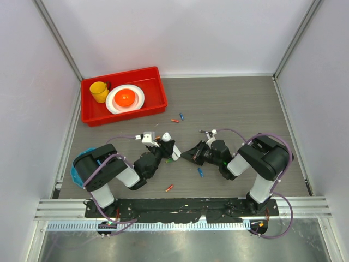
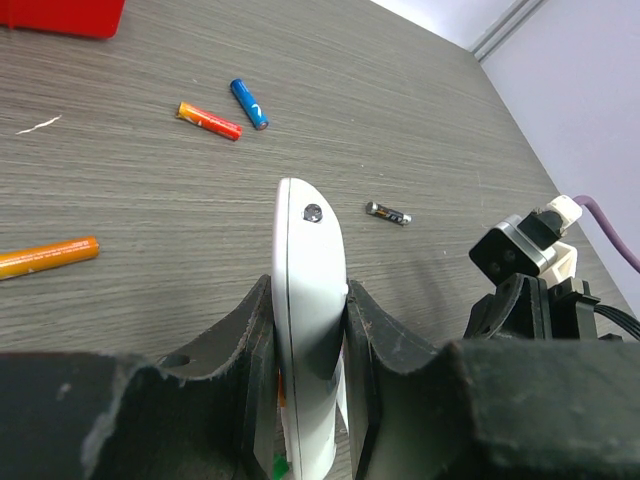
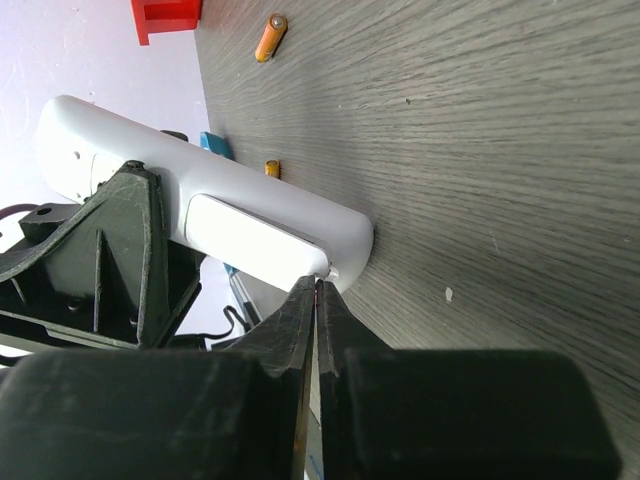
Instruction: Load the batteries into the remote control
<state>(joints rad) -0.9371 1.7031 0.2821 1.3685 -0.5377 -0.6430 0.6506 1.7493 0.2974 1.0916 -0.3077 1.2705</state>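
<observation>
The left tool pinches the remote control across its two broad faces and holds it on edge, between the two arms. Whether it touches the tabletop I cannot tell. The right tool has its fingers pressed together, holding nothing that I can see, with the tips at the end of the back cover.

I judge the remote light, stiff and smooth, so it may turn in the pinch when it is pushed. A hold near its middle seems safest. The batteries look small and hard and will roll easily.

The left wrist view shows the loose batteries, which lie apart on the tabletop. The right wrist view shows the seam of the cover.
</observation>
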